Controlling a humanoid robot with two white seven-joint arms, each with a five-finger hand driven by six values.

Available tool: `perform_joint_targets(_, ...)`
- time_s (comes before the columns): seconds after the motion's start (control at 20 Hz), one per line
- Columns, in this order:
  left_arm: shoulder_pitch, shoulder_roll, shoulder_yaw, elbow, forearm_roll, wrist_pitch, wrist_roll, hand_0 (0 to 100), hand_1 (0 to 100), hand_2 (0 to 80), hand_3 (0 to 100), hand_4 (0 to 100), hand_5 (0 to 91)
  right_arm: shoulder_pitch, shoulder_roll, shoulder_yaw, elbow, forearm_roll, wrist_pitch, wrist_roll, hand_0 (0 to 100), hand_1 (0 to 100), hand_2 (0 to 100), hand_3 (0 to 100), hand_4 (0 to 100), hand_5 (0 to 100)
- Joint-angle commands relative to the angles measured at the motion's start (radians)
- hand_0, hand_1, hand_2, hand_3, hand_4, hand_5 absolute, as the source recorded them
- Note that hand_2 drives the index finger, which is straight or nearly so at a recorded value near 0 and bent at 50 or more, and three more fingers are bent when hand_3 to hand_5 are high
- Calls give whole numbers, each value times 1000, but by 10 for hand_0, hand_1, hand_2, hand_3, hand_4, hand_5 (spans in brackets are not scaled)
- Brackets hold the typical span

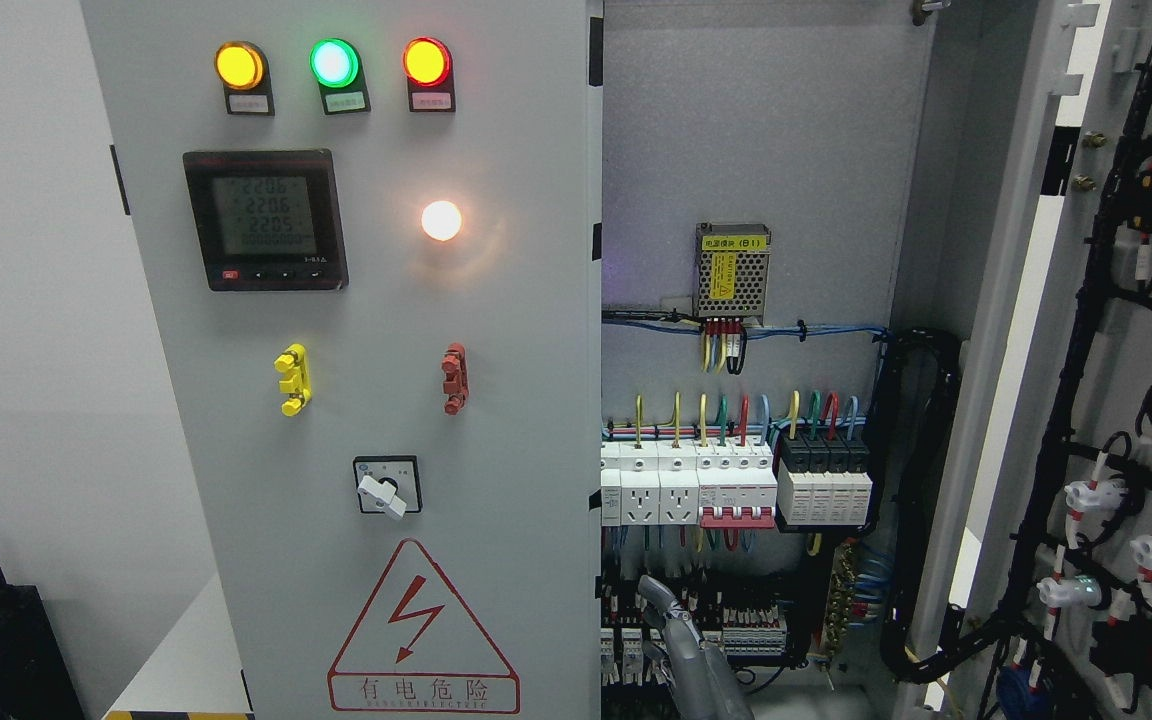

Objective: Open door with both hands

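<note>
Grey cabinet steel fills my view: the left door (376, 400) stands closed, the right door (1116, 400) already swung wide, wiring exposed between. One hand (681, 650) rises at the bottom edge; which arm it belongs to I cannot tell, but its fingers sit open. Best hook the closed door's free edge and pull steadily.
</note>
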Motion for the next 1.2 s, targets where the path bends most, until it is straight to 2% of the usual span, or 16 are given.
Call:
perform_joint_targets(0.0, 1, -1, 0, -3, 0, 1, 0, 0, 0, 0, 0, 31, 0, -39, -21, 3, 116, -1, -2, 36, 107, 0, 0, 0, 0, 0)
perform_joint_targets(0.3, 1, -1, 0, -3, 0, 1, 0, 0, 0, 0, 0, 31, 0, -78, -24, 4, 153, -2, 0, 39, 107, 0, 0, 0, 0, 0)
perform_joint_targets(0.7, -1, 1, 0, -3, 0, 1, 0, 0, 0, 0, 0, 31, 0, -108, -76, 16, 165, -94, 2, 39, 107, 0, 0, 0, 0, 0)
perform_joint_targets(0.85, 1, -1, 0, -3, 0, 1, 0, 0, 0, 0, 0, 31, 0, -130, -84, 21, 168, -100, 2, 41, 107, 0, 0, 0, 0, 0)
perform_joint_targets(1.0, 1, 1, 0, -3, 0, 1, 0, 0, 0, 0, 0, 31, 0, -145, -82, 36, 174, -100, 2, 81, 107, 0, 0, 0, 0, 0)
perform_joint_targets(1.15, 1, -1, 0, -3, 0, 1, 0, 0, 0, 0, 0, 31, 0, -159, -82, 38, 194, -100, 3, 82, 107, 0, 0, 0, 0, 0)
